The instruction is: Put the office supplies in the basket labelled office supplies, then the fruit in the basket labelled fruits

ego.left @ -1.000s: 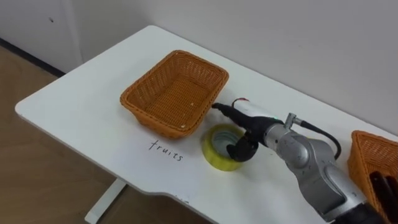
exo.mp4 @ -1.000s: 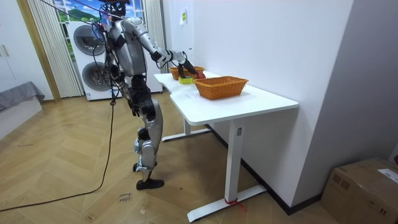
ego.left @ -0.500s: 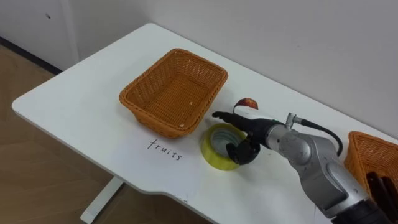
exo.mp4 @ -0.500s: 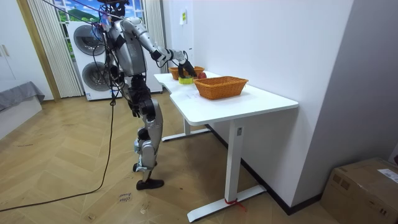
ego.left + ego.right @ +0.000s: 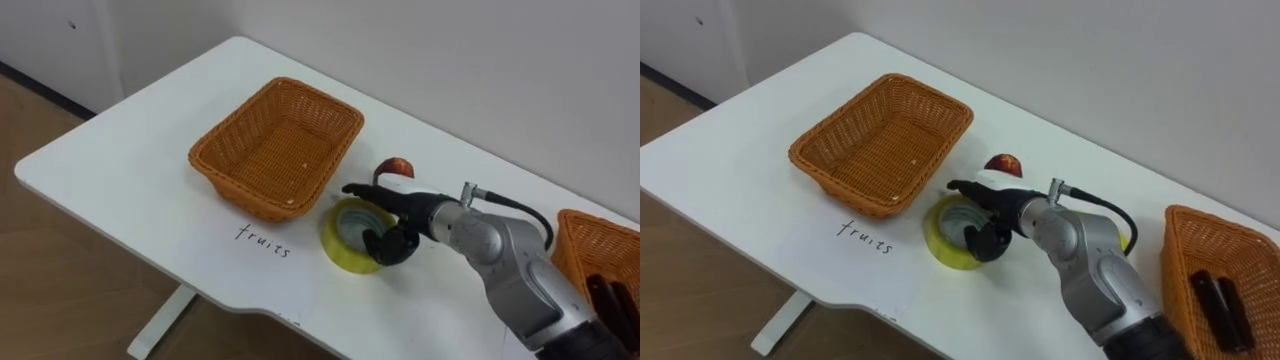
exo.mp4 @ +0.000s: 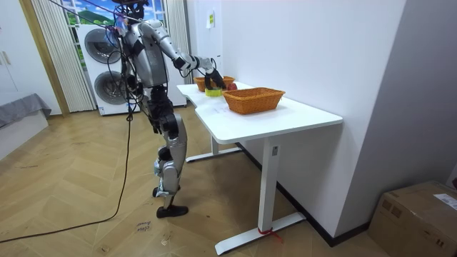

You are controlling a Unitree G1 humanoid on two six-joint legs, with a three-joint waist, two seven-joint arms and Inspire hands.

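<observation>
Basket [image 5: 228,184] left of tape roll [image 5: 342,246], apple [image 5: 397,166] behind; second basket [image 5: 1181,252] right

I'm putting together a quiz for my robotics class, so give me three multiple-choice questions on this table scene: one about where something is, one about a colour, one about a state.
1. Where is the small red apple?
A. In the woven orange basket
B. On the white table, just beyond the right hand
C. On the floor

2. What colour is the roll of tape?
A. Yellow
B. Blue
C. Black

3. How is the woven orange basket by the handwritten label?
A. Full of fruit
B. Overturned
C. Upright and empty

Answers:
1 B: the apple sits on the white table, behind the right hand.
2 A: the roll under that hand is plainly yellow.
3 C: the basket's bare woven floor shows, with nothing in it.
</observation>
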